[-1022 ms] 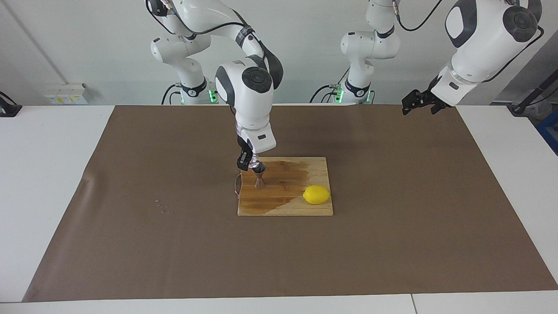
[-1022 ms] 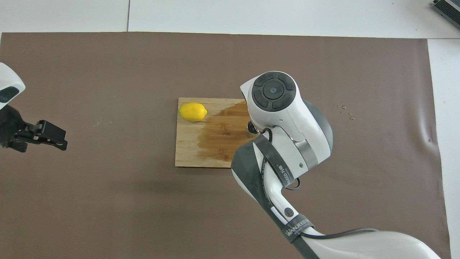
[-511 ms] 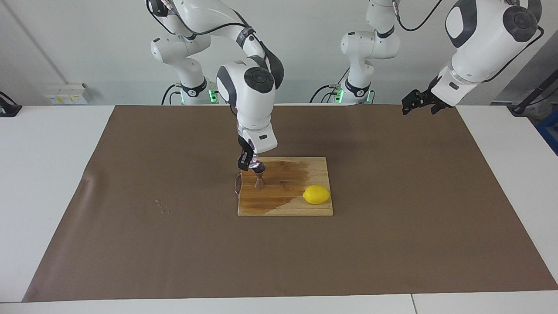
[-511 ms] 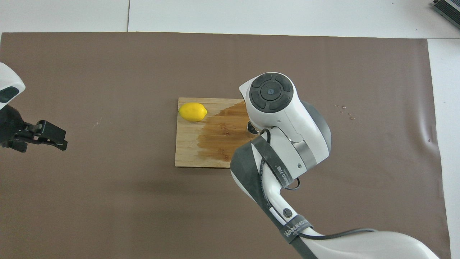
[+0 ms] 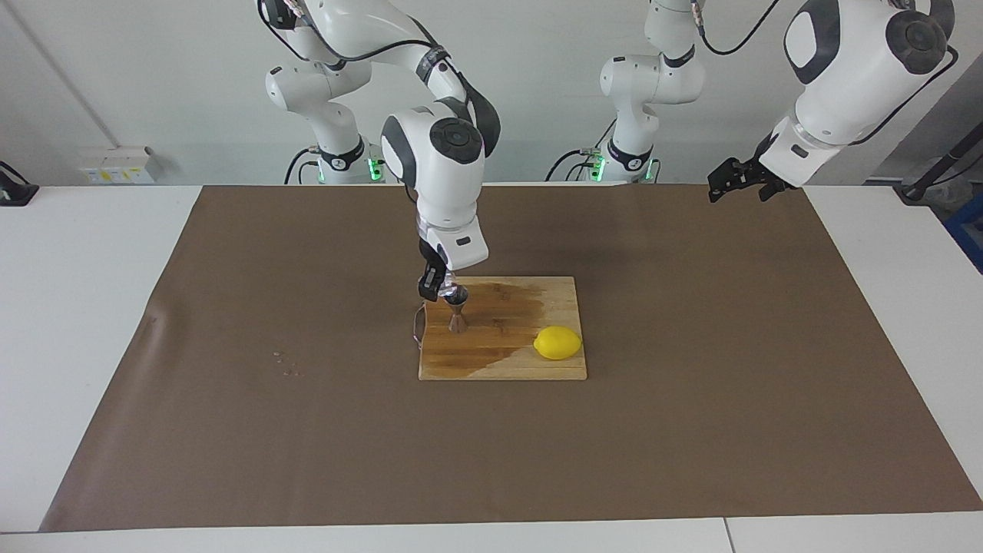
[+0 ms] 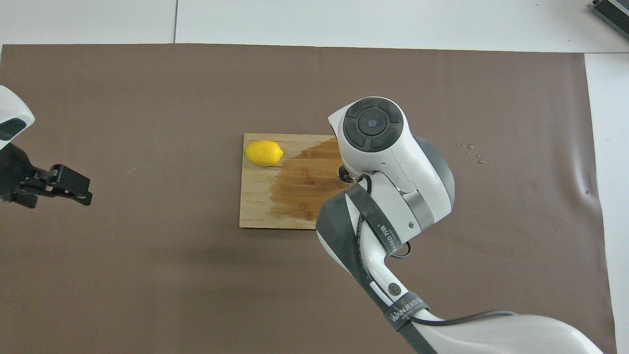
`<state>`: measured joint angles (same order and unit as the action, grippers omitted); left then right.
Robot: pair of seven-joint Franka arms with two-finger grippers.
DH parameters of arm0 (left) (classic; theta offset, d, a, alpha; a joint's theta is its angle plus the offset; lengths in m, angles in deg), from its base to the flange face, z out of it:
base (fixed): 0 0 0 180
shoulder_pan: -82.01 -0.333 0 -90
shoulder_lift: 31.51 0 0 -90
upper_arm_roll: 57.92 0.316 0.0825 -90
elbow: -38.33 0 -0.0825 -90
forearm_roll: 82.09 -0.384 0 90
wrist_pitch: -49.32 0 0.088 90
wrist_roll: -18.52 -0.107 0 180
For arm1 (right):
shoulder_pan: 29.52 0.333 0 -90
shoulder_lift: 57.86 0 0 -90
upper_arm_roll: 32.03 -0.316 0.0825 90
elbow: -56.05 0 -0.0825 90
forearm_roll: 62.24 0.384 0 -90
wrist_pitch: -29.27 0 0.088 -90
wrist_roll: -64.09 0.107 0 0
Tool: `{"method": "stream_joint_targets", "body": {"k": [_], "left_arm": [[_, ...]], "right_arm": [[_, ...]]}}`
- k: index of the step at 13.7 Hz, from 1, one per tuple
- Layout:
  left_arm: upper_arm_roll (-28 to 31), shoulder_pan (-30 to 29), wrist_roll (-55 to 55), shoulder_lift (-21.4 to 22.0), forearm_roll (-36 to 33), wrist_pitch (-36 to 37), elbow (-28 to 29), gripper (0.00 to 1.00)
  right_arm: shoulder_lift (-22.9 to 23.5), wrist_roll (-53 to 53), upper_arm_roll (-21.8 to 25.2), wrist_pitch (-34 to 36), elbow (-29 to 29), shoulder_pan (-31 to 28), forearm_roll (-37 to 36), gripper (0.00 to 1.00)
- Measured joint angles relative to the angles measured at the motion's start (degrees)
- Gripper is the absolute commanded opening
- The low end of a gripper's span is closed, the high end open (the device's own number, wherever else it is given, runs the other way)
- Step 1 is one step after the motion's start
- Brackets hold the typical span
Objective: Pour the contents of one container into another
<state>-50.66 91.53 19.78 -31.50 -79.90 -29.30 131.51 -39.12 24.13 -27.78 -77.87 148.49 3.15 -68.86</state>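
**Facing view: glass cup tipped over the jigger**

Clamped on the tiny clear glass cup [image 5: 446, 289], the right gripper [image 5: 439, 289] tilts it just above the steel jigger [image 5: 458, 315], likely to pour. This hourglass-shaped jigger stands upright on the wet cutting board [image 5: 561, 365], near a lemon [image 5: 557, 342]. Fingers apart, the left gripper [image 5: 735, 181] waits above the mat's edge.

One camera sits high across the table, facing the robots, far enough back to take in the whole brown mat [image 5: 691, 430]. The other hangs above the robots' end, looking steeply down and closer in. Both share the board [image 5: 503, 367] [image 6: 255, 206] under the right pincer [image 5: 439, 290].
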Motion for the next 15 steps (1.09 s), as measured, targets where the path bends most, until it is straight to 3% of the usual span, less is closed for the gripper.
{"method": "stream_joint_targets", "body": {"k": [10, 15], "left_arm": [[0.0, 0.0, 0.0, 0.0, 0.0, 0.0, 0.0, 1.0], [0.0, 0.0, 0.0, 0.0, 0.0, 0.0, 0.0, 1.0]], "right_arm": [[0.22, -0.13, 0.0, -0.04, -0.15, -0.02, 0.9, 0.02], [-0.99, -5.81, 0.09, -0.12, -1.31, -3.04, 8.42, 0.06]]}}
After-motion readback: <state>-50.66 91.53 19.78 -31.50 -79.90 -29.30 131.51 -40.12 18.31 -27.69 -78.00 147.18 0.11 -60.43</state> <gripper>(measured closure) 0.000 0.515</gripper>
